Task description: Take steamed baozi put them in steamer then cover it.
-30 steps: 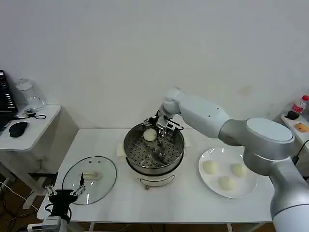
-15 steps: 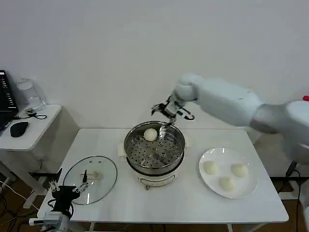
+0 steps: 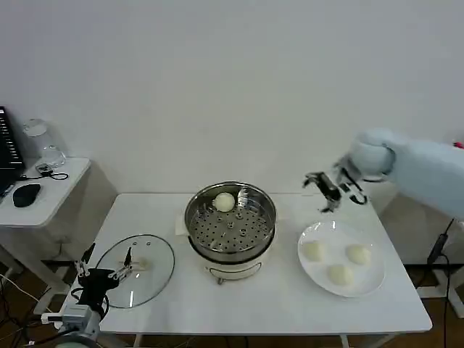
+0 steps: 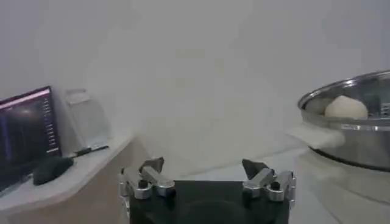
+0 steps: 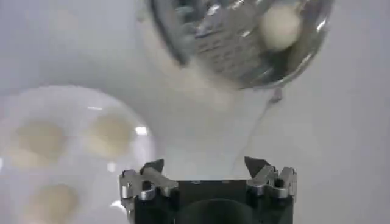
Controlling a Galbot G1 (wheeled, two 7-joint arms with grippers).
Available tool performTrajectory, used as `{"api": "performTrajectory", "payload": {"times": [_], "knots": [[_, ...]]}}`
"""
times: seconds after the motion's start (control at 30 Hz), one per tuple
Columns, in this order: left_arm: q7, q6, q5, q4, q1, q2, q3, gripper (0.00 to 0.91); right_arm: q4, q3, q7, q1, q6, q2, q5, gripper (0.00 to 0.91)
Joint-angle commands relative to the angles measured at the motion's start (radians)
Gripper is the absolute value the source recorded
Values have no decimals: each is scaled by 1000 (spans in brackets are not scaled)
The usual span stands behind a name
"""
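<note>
The steamer (image 3: 230, 230) stands mid-table with one steamed baozi (image 3: 225, 201) on its perforated tray, toward the back. Three more baozi (image 3: 314, 251) (image 3: 357, 254) (image 3: 338, 274) lie on the white plate (image 3: 333, 232) to the right. My right gripper (image 3: 330, 190) hangs open and empty in the air above the plate's far edge. In the right wrist view the right gripper (image 5: 204, 165) holds nothing, with the steamer (image 5: 237, 36) and the plate (image 5: 79, 100) below it. The cover (image 3: 145, 279) lies flat at front left. My left gripper (image 3: 107, 259) is open at the cover's near-left edge.
A side table at the far left carries a dark screen (image 4: 24, 134), a mouse (image 4: 52, 170) and a clear jar (image 4: 85, 122). A bottle (image 3: 458, 148) shows at the right edge. The table's front between steamer and plate is bare.
My right gripper rose out of the steamer, leaving a baozi on the tray, and swung right to above the plate. The left gripper barely shifted.
</note>
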Motion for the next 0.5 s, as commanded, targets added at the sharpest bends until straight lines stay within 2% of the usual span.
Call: {"api": "performTrajectory", "payload": {"times": [0.03, 0.17, 0.3, 0.5], "knots": [[0, 8, -25, 3, -12, 22, 0, 907, 128, 11, 0, -94, -115, -183, 46, 907], [0, 5, -19, 2, -4, 8, -5, 907, 97, 84, 17, -210, -128, -164, 31, 907], [0, 5, -8, 0, -1, -5, -6, 907, 51, 199, 45, -342, -139, -142, -8, 907], [0, 3, -6, -11, 9, -8, -23, 907, -10, 276, 60, -441, -153, -90, -22, 907]]}}
